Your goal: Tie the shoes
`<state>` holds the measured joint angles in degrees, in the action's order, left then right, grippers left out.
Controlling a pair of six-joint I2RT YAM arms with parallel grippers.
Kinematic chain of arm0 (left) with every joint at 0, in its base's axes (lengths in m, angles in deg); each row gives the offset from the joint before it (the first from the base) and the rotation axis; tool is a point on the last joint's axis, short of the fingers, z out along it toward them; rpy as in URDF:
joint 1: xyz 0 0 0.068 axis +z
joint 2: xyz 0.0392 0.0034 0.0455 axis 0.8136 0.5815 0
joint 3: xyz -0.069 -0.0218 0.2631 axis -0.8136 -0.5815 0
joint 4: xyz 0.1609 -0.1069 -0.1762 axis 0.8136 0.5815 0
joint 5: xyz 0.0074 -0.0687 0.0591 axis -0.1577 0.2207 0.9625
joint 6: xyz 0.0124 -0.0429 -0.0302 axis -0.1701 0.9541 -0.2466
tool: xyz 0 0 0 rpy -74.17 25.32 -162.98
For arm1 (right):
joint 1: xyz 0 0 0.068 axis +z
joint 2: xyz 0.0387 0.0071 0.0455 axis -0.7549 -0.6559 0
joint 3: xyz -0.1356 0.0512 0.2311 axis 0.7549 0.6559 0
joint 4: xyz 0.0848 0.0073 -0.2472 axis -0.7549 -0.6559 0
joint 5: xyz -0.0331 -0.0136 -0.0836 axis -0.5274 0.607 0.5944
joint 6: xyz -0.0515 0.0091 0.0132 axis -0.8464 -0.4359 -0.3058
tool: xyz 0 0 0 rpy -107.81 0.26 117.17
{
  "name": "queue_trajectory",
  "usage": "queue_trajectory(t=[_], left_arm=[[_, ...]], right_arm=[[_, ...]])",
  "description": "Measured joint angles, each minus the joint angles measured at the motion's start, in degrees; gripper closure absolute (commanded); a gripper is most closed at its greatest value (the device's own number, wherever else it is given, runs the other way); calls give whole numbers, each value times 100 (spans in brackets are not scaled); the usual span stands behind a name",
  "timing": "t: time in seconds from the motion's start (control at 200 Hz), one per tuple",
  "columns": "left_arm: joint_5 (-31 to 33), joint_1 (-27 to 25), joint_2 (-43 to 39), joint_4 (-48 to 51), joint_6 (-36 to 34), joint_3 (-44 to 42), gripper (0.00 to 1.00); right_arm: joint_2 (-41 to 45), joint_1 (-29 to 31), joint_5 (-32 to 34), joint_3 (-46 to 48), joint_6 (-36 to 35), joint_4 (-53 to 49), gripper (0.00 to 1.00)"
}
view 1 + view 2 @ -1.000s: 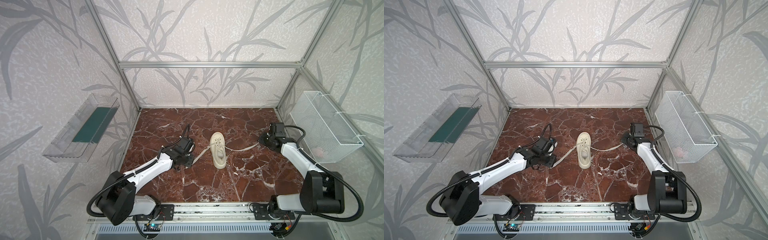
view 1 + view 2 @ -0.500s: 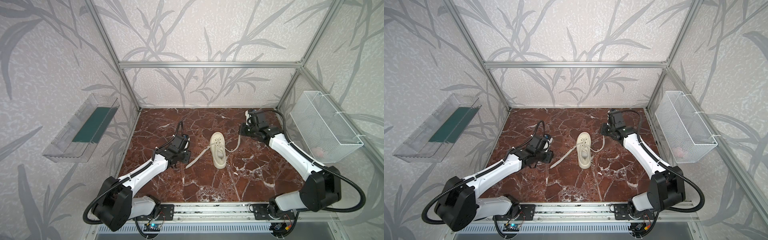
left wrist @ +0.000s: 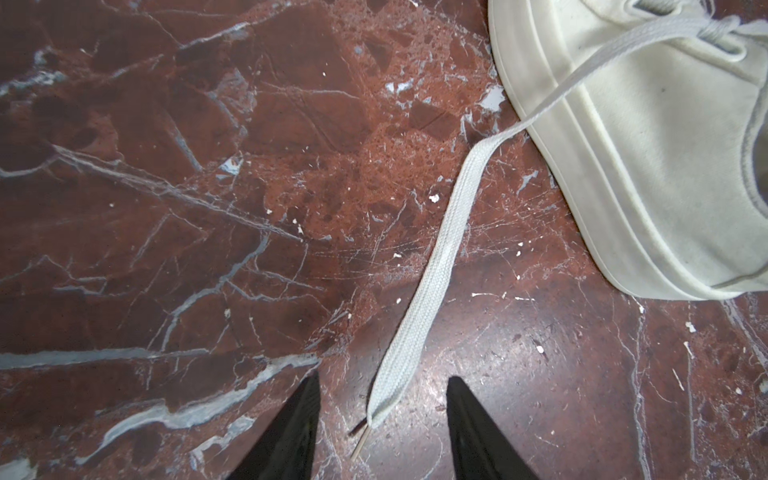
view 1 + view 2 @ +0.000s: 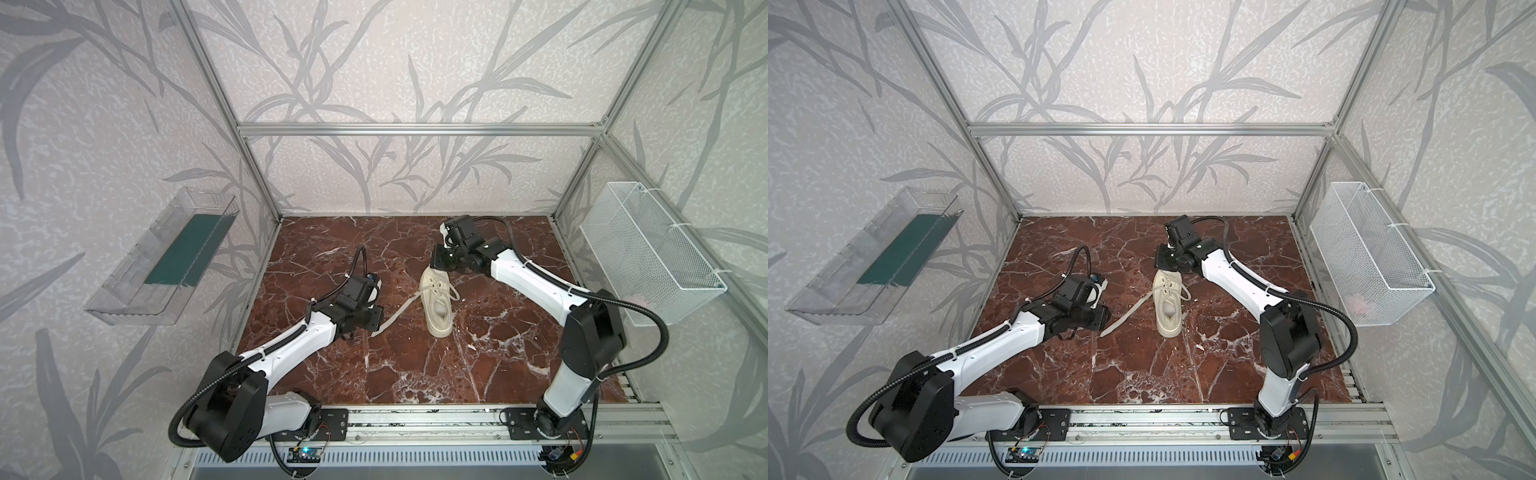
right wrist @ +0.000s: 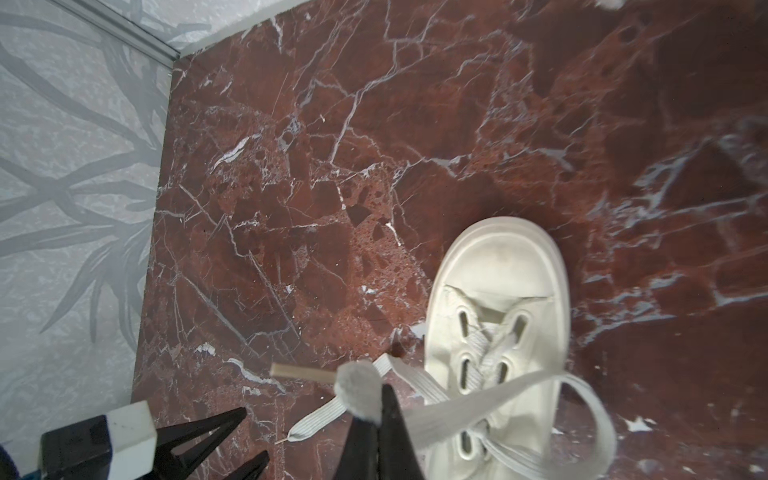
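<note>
the cream, chunky-soled low-top sneaker (image 4: 436, 307) is sitting mid red marble worktop (image 4: 374, 374), its flat cream laces (image 3: 436, 257) looking limp and light, likely best pinched near the tips: the right hand (image 5: 374, 399) is clamping one end, the left hand (image 3: 383, 376) is straddling the other, half-open.

Within the last second the right fingers (image 5: 388, 436) have travelled from out at the right of the red marble worktop (image 4: 374, 365) leftward and toward the back wall. They now hang just behind and above the toe of the thick-soled cream low-top sneaker (image 4: 436, 307). The long flat cream lace (image 5: 478, 405) clamped in them was earlier drawn out straight to the right across the worktop. It now doubles back over the eyelets and sags in a slack curve past the sneaker's right flank.
</note>
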<state>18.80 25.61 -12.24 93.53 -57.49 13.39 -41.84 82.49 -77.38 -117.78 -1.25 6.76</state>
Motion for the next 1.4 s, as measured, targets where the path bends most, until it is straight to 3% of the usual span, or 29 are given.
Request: queue_trajectory(t=[0.415, 0.74, 1.275, 1.4], left_arm=[[-247, 0, -417, -481, 195, -579, 48], [-295, 0, -645, -656, 212, -765, 48], [-297, 0, -841, -780, 208, -811, 48], [-297, 0, -841, -778, 205, -811, 48]], right_arm=[[-968, 525, -345, -951, 546, -105, 100], [-1751, 592, -599, -1620, 787, -118, 100], [-2363, 595, -1056, -1871, 1043, 20, 100], [-2444, 597, -1137, -1871, 1086, 59, 91]])
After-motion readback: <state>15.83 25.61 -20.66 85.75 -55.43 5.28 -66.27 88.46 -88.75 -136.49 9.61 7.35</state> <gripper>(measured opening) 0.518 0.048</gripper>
